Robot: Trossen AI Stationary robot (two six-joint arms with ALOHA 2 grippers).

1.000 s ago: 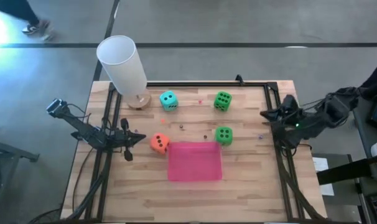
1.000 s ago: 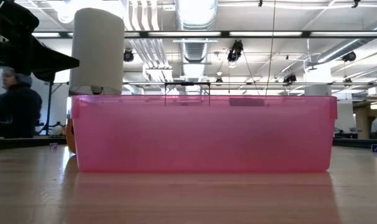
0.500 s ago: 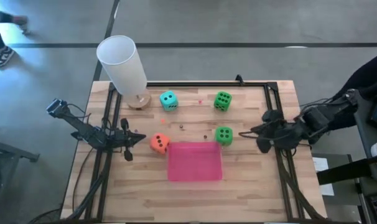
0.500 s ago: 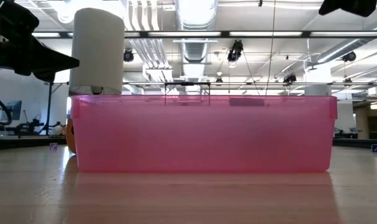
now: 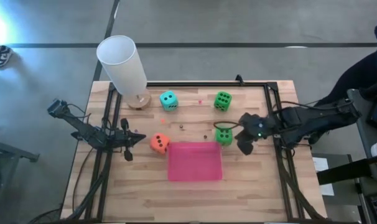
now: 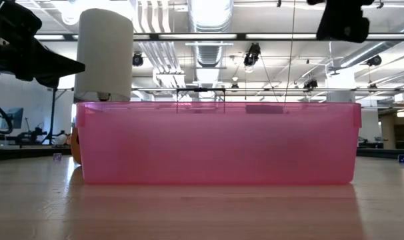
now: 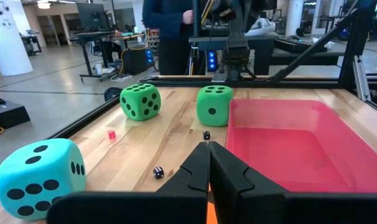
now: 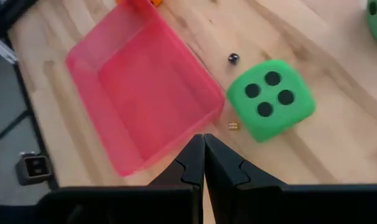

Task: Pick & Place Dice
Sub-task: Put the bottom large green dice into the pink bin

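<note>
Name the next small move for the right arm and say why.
Probably open the jaws and descend onto the nearer green die. The right gripper hangs shut beside it, above the table, holding nothing; the pink bin next to the die is empty, so no die has been placed yet.

In the low view the pink bin [image 6: 219, 143] filled the middle and hid every die behind it except a sliver of the orange die [image 6: 75, 145] at its left edge. The right gripper [image 6: 342, 19] was cut off by that picture's top edge. Tiny specks [image 7: 158, 172] on the wood in the left wrist view were tiny dice, one red and two black. A person [image 7: 170, 34] beyond the table was cropped at the top edge there.
</note>
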